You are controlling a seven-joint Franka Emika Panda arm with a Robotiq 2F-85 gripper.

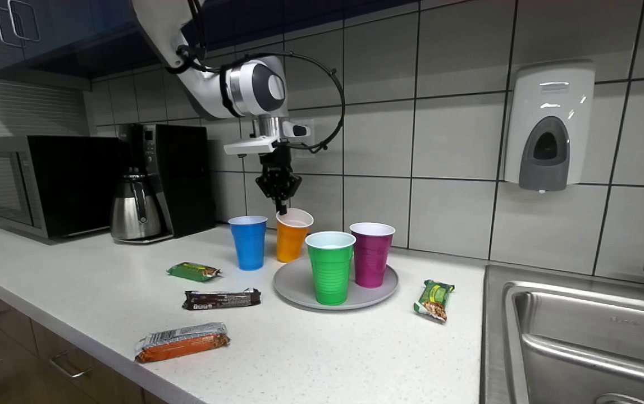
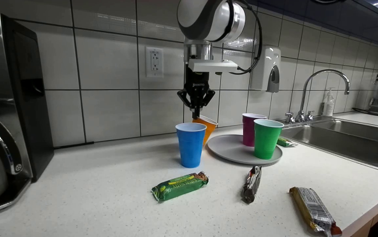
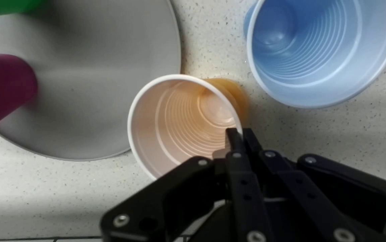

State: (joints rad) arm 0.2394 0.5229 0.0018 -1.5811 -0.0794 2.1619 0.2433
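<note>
My gripper [image 1: 281, 209] points down and is shut on the rim of an orange cup [image 1: 289, 242], one finger inside and one outside, as the wrist view [image 3: 241, 137] shows. The orange cup is tilted in an exterior view [image 2: 208, 126]; I cannot tell whether its base touches the counter. A blue cup [image 1: 250, 244] stands upright beside it, and also shows in the wrist view [image 3: 314, 53]. A grey plate [image 1: 298, 287] holds a green cup [image 1: 330, 272] and a purple cup [image 1: 374, 258], both upright. The orange cup is at the plate's edge in the wrist view [image 3: 186, 117].
Wrapped bars lie on the counter: green [image 1: 193, 271], brown [image 1: 222, 299], orange-and-silver [image 1: 182, 341], and another green one [image 1: 434, 300] beyond the plate. A sink [image 1: 580, 331], coffee maker [image 1: 181, 179], microwave [image 1: 69, 185], soap dispenser [image 1: 549, 123] and tiled wall [image 1: 456, 140] surround them.
</note>
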